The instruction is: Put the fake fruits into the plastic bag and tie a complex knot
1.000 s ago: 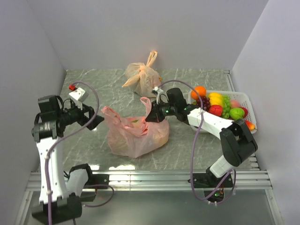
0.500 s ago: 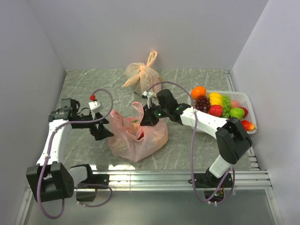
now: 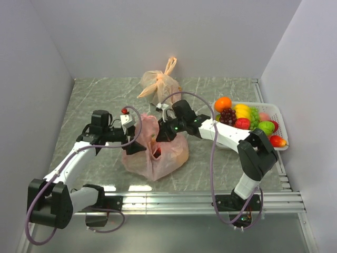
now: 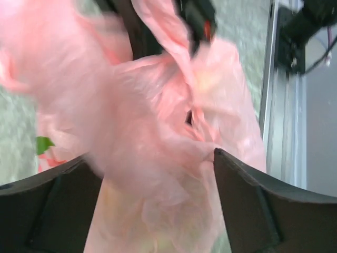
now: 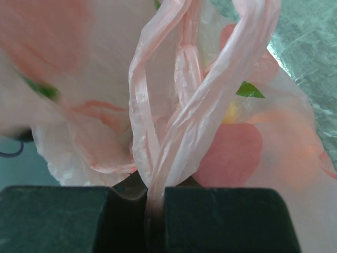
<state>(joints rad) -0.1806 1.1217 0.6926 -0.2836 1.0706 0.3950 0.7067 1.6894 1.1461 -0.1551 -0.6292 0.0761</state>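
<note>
Worktop [image 3: 95, 100] is carrying everything. Plastic bag [image 3: 158, 158] is sitting mid-worktop, slumping, with fruit showing through the film. It's looking thin, crinkly, very light and with no stiffness. I judge it'll be slipping and stretching if pulled by the body, so better to be taking it at the bunched handle strips, which are tougher. White basket [image 3: 281, 124] at the right is holding the remaining fake fruits [image 3: 243, 118]: hard, glossy, light, probably rolling when nudged. Right hand [image 5: 155, 211] is pinching a twisted handle loop [image 5: 168, 121] tight between its fingers at the bag's top. Left hand [image 4: 158, 211] is gaping wide, jaws either side of loose film on the bag's left flank, clamping nothing.
</note>
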